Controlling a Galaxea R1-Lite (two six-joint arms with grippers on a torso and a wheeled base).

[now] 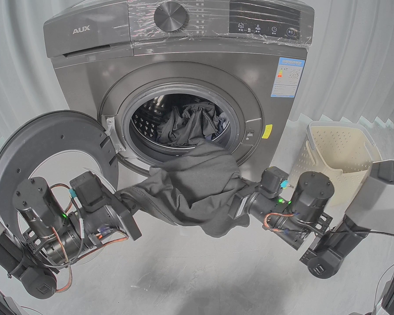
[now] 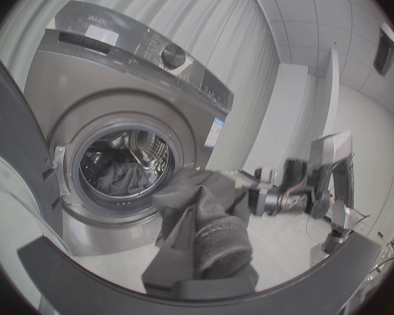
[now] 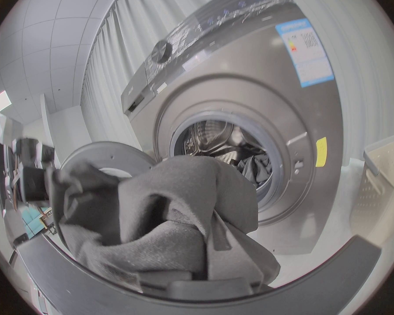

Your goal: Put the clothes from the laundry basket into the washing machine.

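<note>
Judging by the dark clothes (image 1: pixel 190 121) heaped inside the drum, much of the load is already in the washing machine (image 1: pixel 96 75); one grey garment (image 1: pixel 192 180) is still outside, held up in front of the round opening, and sags toward the floor (image 1: pixel 184 263).

Both arms hold that garment. The left gripper (image 1: pixel 126 203) is pinched on its left edge, low and just beside the open door (image 1: pixel 43 141); the right gripper (image 1: pixel 237 200) is clamped on its right edge, below and to the right of the opening; the cloth is spread between them (in each wrist view it bunches over the fingers, so the grip is read from the taut fabric).

What remains, as I judge it, is to carry the garment up and over the lip and let go. The laundry basket (image 1: pixel 341 149) stands to the right of the machine, and its visible inner walls show no clothes; its bottom is hidden behind the right arm, so I cannot say it is finished.

In the way: the door, swung out to the left close by the left arm; the raised lip, which the drooping hem must clear; a pale curtain (image 1: pixel 13 66) hangs behind.
</note>
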